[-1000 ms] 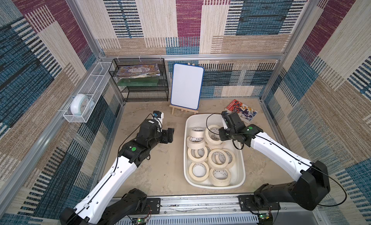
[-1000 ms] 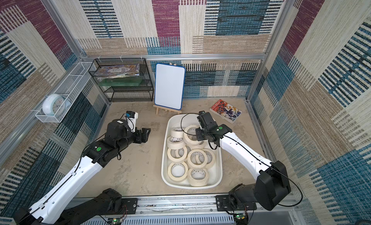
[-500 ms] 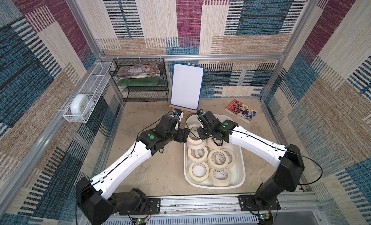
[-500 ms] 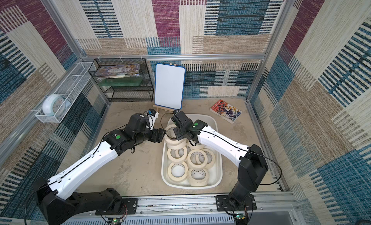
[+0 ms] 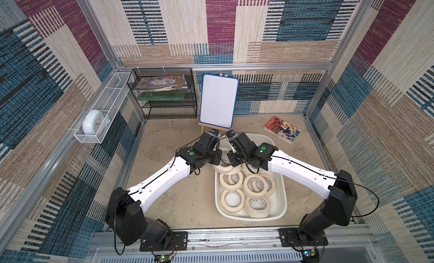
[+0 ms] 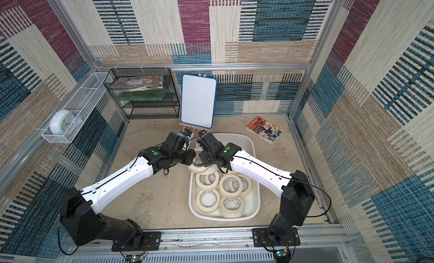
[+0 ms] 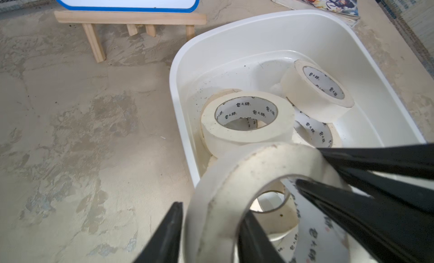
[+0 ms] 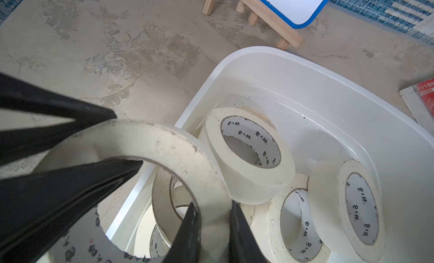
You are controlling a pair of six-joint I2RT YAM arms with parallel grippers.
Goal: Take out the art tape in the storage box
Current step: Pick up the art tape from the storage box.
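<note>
Left tool (image 7: 211,210): closed on the wall of one tape roll (image 7: 234,170), one finger inside the ring, one outside. Right tool (image 8: 212,204): clamped likewise on another part of the same ring. Held up over the left rim of the box (image 5: 285,198), at the end nearest the whiteboard (image 5: 218,101). Inside the box, on the tabletop (image 5: 178,203): the other rolls (image 5: 255,186), piled and overlapping.

My left gripper (image 7: 211,210) and right gripper (image 8: 214,204) meet over the storage box's (image 5: 281,193) left rim, an art tape roll (image 7: 234,175) between them. Other rolls (image 5: 254,186) lie inside the box. The whiteboard (image 5: 218,101) stands behind it.
</note>
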